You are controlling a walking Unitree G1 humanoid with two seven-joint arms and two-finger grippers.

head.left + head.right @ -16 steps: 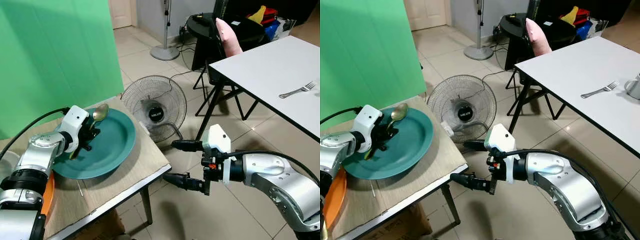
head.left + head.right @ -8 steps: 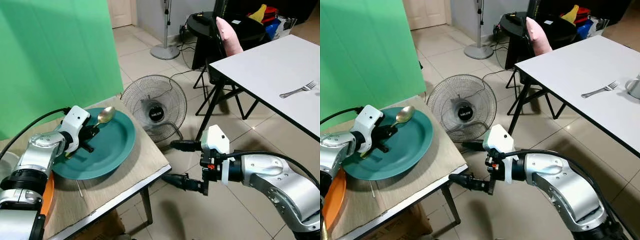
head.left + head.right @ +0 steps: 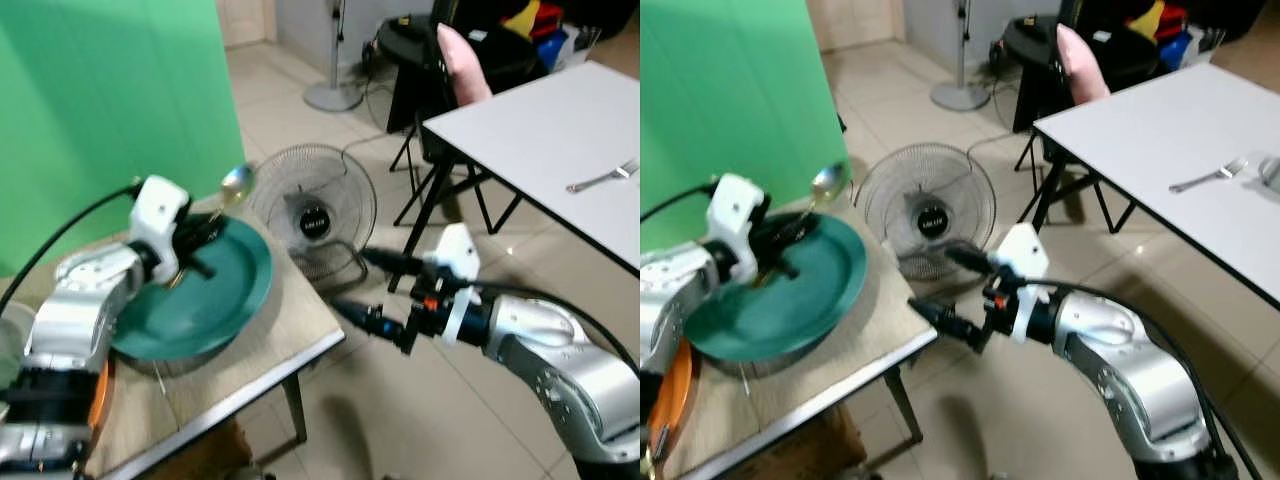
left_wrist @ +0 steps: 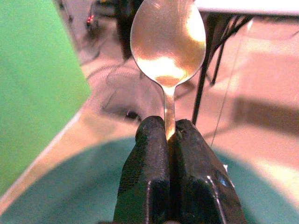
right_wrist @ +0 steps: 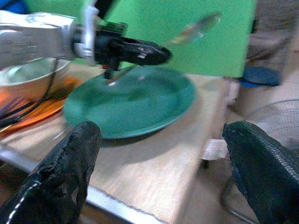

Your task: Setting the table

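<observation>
My left gripper is shut on the handle of a gold spoon, holding it lifted over the far rim of a teal plate on the small wooden table. The spoon bowl points away from the gripper, past the plate's edge. My right gripper hangs open in the air just off the table's right edge, nothing between its fingers. On the white dining table at the right lies a fork.
A floor fan stands on the tiles behind the wooden table. An orange plate and a bowl sit at the table's left end. A black chair with a pink cushion stands beyond the white table.
My left gripper has lifted the spoon up off the teal plate and swung it toward the right. The right arm has risen a little. The camera has shifted and the picture is blurred.
</observation>
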